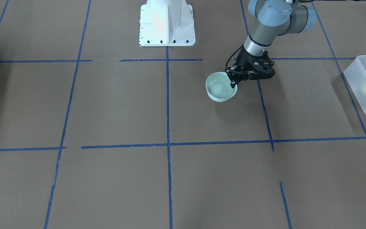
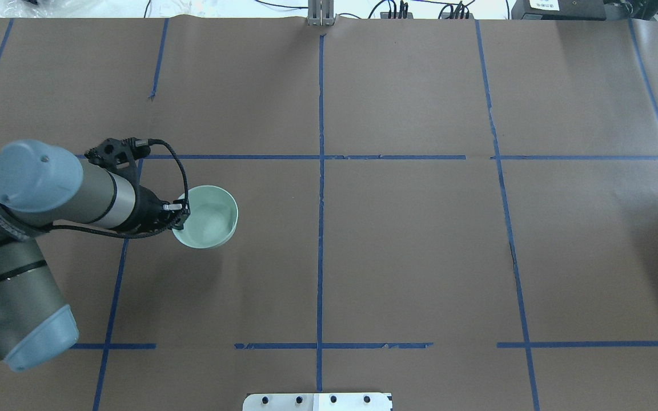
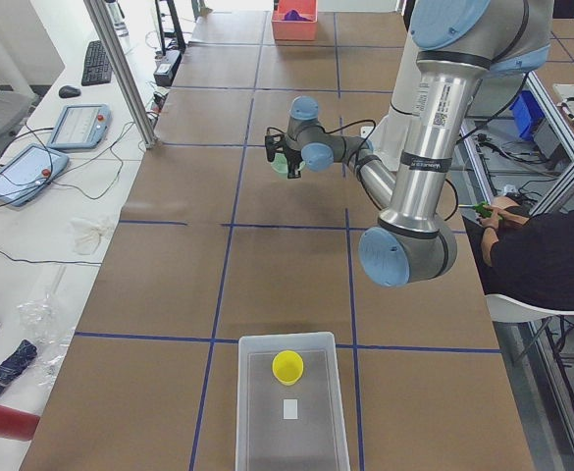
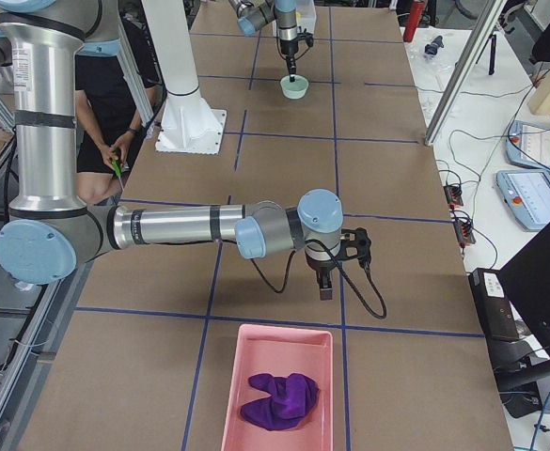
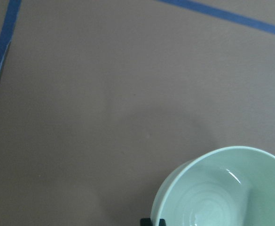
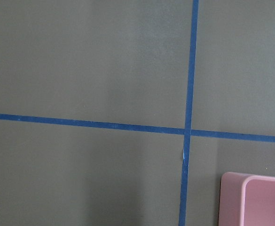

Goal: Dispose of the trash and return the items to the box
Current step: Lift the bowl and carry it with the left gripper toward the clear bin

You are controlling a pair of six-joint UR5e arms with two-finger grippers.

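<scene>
Overhead exterior view: the left end effector (image 2: 179, 210) pinches the rim of the bowl (image 2: 210, 217) over the left half of the surface (image 2: 420, 257). The cup (image 3: 287, 367) sits in the box (image 3: 311, 437) at the surface's left end, well apart from the bowl. The right end effector (image 4: 325, 289) hangs near a pink tray (image 4: 284, 349); I cannot tell whether it is spread or pressed together.

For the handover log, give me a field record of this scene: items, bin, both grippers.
translucent bin: at the table's end on the robot's left
yellow cup: inside translucent bin
mint-green bowl: outside it, rim pinched by left gripper
right gripper: above the table near pink tray; open or shut unclear
pink tray: holds purple cloth
</scene>
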